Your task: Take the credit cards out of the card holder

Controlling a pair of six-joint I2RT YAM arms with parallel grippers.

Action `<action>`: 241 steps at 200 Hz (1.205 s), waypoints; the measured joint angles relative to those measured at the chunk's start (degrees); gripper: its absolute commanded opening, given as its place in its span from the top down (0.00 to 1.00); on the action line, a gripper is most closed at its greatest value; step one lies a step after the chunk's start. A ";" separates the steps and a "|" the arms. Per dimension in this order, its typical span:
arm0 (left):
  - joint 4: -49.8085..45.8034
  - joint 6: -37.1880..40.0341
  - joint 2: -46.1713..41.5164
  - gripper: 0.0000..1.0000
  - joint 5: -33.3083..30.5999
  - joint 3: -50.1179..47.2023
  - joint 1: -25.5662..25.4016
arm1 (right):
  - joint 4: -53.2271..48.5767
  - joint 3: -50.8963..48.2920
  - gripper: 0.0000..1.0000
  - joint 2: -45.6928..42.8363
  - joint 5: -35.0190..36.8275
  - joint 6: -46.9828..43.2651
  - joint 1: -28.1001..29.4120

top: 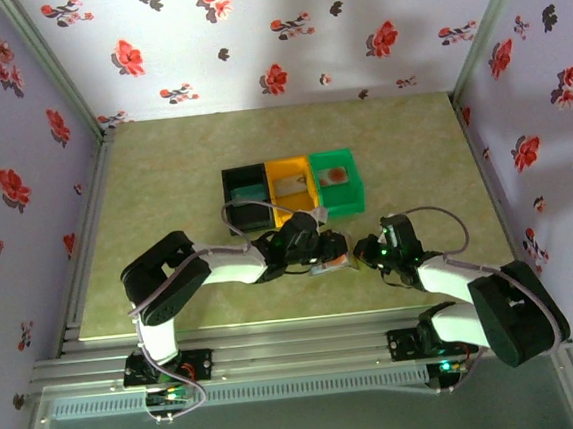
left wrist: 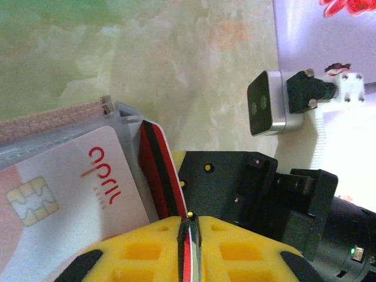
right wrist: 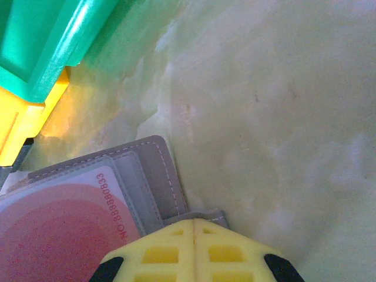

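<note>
Left gripper (left wrist: pixel 189 222) fingers pinch a red-black credit card (left wrist: pixel 155 169); right gripper (right wrist: pixel 194 224) fingers clamp the grey card holder (right wrist: pixel 157 170) edge.

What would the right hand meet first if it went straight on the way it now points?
The card holder, whose corner the right hand pinches; beyond that, seemingly just bare table, with the green bin lying off to the left.
</note>
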 measured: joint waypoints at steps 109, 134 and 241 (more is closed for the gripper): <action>-14.36 6.08 -0.15 1.00 -1.18 4.15 -0.07 | -0.87 0.42 1.00 0.00 0.00 -0.02 0.02; -16.63 6.93 -0.57 1.00 -1.79 4.17 -0.07 | -0.87 0.44 1.00 0.00 0.24 -0.02 0.24; -17.51 8.00 -6.08 1.00 -2.82 -0.39 0.48 | -1.29 0.44 1.00 -0.57 0.83 -0.02 0.57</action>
